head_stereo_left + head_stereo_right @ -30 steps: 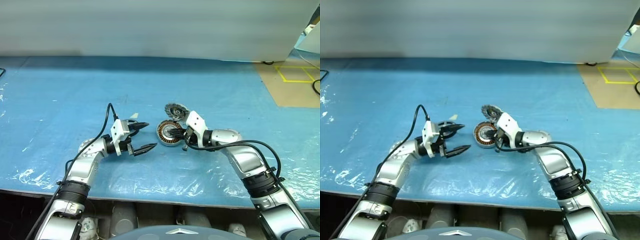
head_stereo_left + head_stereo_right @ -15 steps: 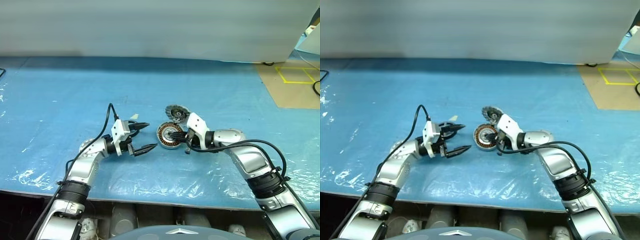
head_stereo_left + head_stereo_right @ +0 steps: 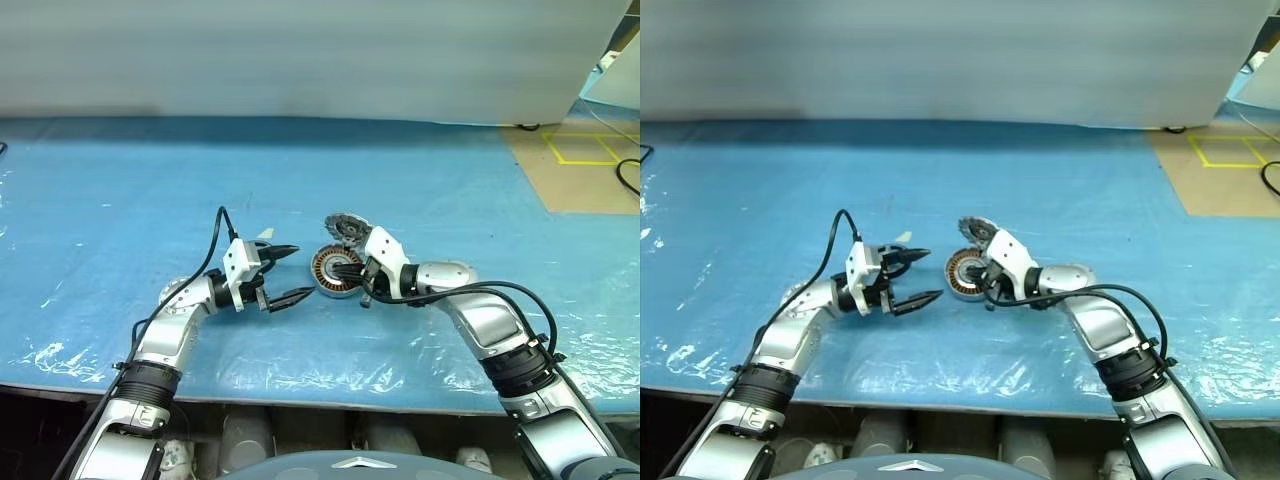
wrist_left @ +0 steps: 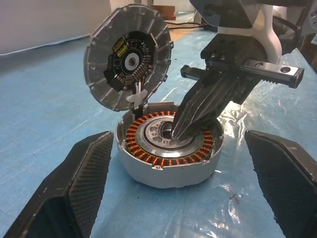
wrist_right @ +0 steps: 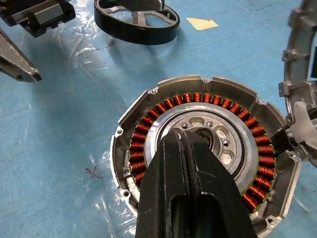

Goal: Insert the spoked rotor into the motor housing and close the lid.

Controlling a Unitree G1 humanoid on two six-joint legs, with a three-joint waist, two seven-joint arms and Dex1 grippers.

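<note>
Right end effector [image 4: 178, 133] is pinched shut, tip poked into the pale hub of the copper-wound silver motor housing [image 4: 168, 148], probably pinning it. Its hinged grey round lid [image 4: 128, 57] stands open behind the housing, while the left end effector [image 3: 285, 273] waits beside it, spread wide and empty.

The motor housing [image 4: 168, 148] lies flat, copper windings ringing its pale centre. The lid [image 4: 128, 57] stands hinged upright at its far rim. The dark spoked rotor [image 5: 136, 17] lies flat nearby.
</note>
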